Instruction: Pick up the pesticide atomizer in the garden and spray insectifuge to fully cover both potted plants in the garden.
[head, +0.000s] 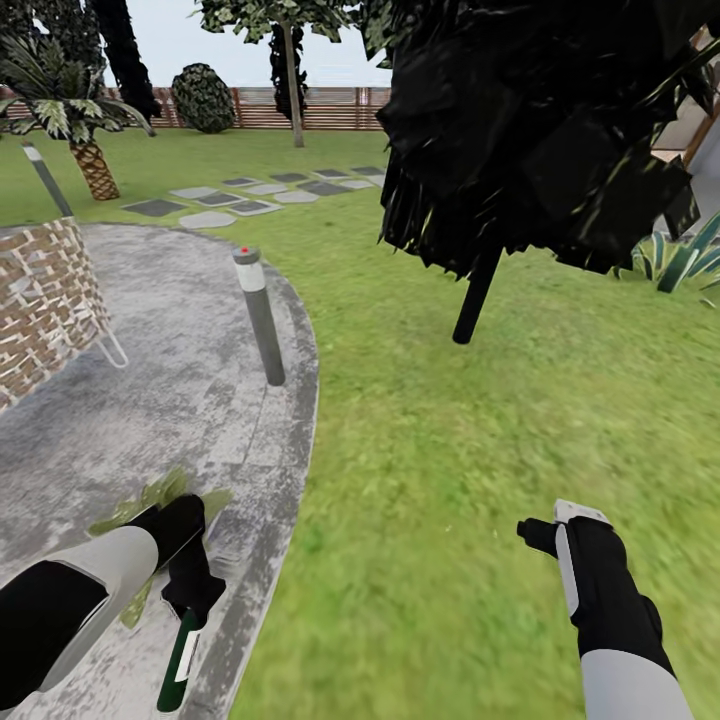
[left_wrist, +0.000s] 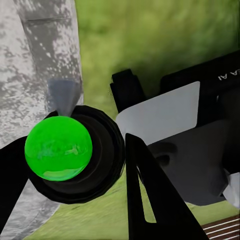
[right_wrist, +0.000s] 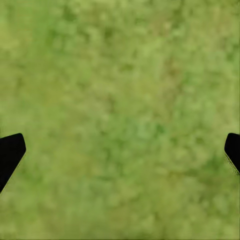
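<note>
Left tool (head: 190, 590) pinching dark green-black atomizer bottle (head: 178, 665), hanging down for carrying | at grey paved patio (head: 180, 400) edge, beside green-leaved potted plant (head: 160, 497) | right tool (right_wrist: 120, 150) spread, unused over lawn (head: 480, 450)

Left claw (head: 190, 585) points downward, fingers clamped shut; right claw (right_wrist: 120, 150) hangs low, fingers spread wide apart.

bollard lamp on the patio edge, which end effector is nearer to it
Left. The left end effector, holding the pesticide atomizer, sits over the patio below the bollard lamp; the right end effector is out over the lawn.
</note>
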